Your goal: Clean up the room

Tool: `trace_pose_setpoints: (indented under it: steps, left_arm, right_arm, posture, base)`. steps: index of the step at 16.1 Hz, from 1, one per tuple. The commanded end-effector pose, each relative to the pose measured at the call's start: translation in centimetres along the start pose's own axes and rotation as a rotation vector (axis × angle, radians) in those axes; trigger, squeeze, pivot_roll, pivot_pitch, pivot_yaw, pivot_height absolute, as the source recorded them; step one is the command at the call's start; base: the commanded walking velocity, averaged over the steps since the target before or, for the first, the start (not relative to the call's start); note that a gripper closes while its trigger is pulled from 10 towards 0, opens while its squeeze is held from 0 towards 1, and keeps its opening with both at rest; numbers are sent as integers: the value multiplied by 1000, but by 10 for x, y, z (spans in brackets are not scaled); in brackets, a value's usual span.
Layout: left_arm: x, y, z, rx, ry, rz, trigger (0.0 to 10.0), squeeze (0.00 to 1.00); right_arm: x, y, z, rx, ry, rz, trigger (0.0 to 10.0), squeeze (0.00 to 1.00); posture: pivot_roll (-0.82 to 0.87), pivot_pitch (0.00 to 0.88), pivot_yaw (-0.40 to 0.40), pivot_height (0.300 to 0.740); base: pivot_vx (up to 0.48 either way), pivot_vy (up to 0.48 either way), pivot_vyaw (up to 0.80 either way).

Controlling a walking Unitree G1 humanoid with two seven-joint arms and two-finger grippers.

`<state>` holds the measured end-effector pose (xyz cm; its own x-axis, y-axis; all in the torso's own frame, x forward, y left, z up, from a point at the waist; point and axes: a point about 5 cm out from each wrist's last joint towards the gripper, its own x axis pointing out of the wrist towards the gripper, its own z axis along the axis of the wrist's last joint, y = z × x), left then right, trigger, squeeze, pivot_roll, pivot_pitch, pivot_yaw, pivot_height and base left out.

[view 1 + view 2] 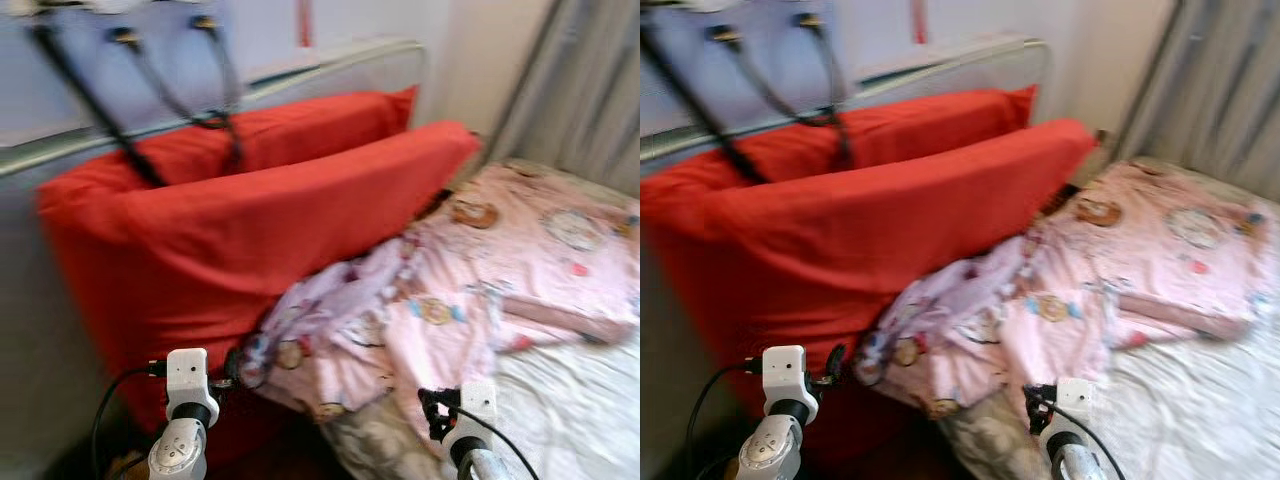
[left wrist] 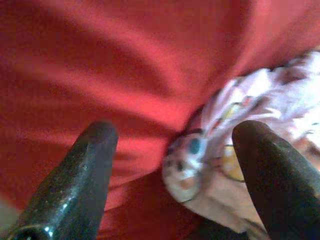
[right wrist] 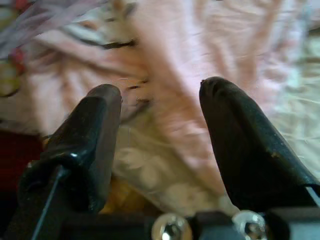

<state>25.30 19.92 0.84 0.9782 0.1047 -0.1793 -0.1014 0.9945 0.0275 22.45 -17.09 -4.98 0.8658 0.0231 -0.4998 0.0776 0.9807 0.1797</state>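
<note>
A crumpled pink cartoon-print blanket (image 1: 480,290) lies across the bed, its bunched lilac end (image 1: 320,340) hanging against a big red cushion (image 1: 200,250). A second red cushion (image 1: 300,130) leans behind the first. My left gripper (image 2: 175,167) is open, low at the bed's near-left corner, facing the red cushion and the blanket's bunched edge (image 2: 225,145). My right gripper (image 3: 160,130) is open too, hovering just over the pink blanket (image 3: 200,60) near the bed's front edge. Nothing sits between either pair of fingers. The eye views are blurred.
A white patterned sheet (image 1: 570,410) covers the mattress at the lower right. A metal rail (image 1: 330,65) runs behind the cushions, with black straps (image 1: 90,100) hanging down onto them. Grey curtains (image 1: 590,90) hang at the right. Dark floor (image 1: 260,460) shows below the cushion.
</note>
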Motion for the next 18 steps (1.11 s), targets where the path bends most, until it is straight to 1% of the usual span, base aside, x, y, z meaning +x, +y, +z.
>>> trace_pose_setpoints:
  steps: [1, 2, 6, 8, 13, 16, 18]
  left_arm:
    - [2, -1, 2, 7, 3, -6, 10000, 0]
    - [2, -1, 2, 6, 3, -6, 10000, 0]
    - [1, -2, 2, 6, 0, -4, 10000, 0]
    - [1, -2, 2, 8, -1, -6, 10000, 0]
    - [2, -4, 5, 2, -19, -14, 10000, 0]
    - [4, -11, 10, -16, -45, -40, 10000, 0]
    - [4, -13, 10, -19, -47, -45, 10000, 0]
  right_arm:
    - [1, -1, 1, 2, 11, -9, 10000, 0]
    - [1, -1, 0, 3, 18, -8, 10000, 0]
    - [1, -3, 0, 2, 19, -6, 10000, 0]
    - [1, -3, 3, 1, -4, -4, 10000, 0]
    - [1, -2, 4, 4, -22, -1, 10000, 0]
    - [2, -2, 6, -4, -21, -12, 10000, 0]
    - [2, -3, 7, -18, -20, -23, 10000, 0]
  posture:
    - [21, 0, -31, 675]
    - [21, 0, -31, 675]
    - [20, 0, -31, 675]
    - [21, 0, -32, 675]
    - [22, 0, -33, 675]
    - [21, 0, -33, 675]
    - [20, 0, -33, 675]
  base:
    - [0, 375, 0]
    - [0, 379, 0]
    - [0, 0, -719]
    - [0, 0, 0]
    - [0, 0, 0]
    - [0, 0, 0]
    - [0, 0, 0]
